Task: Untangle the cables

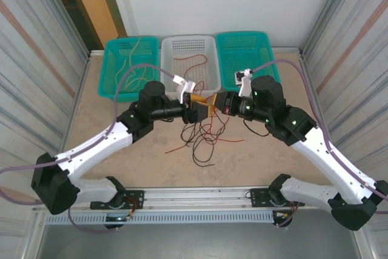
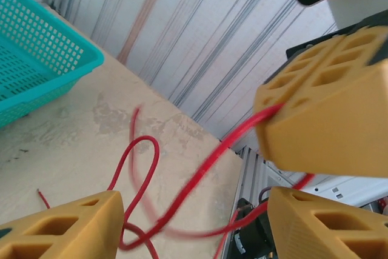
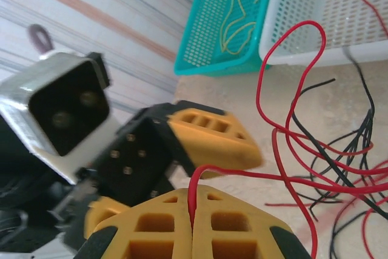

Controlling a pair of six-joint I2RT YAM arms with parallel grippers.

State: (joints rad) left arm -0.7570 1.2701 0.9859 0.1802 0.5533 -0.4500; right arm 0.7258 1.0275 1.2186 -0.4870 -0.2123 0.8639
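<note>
A tangle of thin red and black cables (image 1: pixel 206 137) lies on the table in front of both grippers. My right gripper (image 3: pixel 193 201) is shut on a red cable (image 3: pixel 267 177), which runs out toward the black cables (image 3: pixel 321 156). In the top view the right gripper (image 1: pixel 213 106) sits almost tip to tip with my left gripper (image 1: pixel 201 106) above the tangle. The left gripper (image 2: pixel 195 210) is open, and the same red cable (image 2: pixel 200 171) crosses the gap between its fingers (image 2: pixel 66 228) untouched. The right gripper's yellow fingers (image 2: pixel 327 107) fill the upper right of the left wrist view.
Three baskets line the far edge: a teal one (image 1: pixel 115 80) with yellow cable (image 1: pixel 130 59), a white one (image 1: pixel 173 59) with a red cable (image 1: pixel 197 60), and another teal one (image 1: pixel 260 56). Corrugated walls close in both sides. The arms' thick purple-grey cables arc overhead.
</note>
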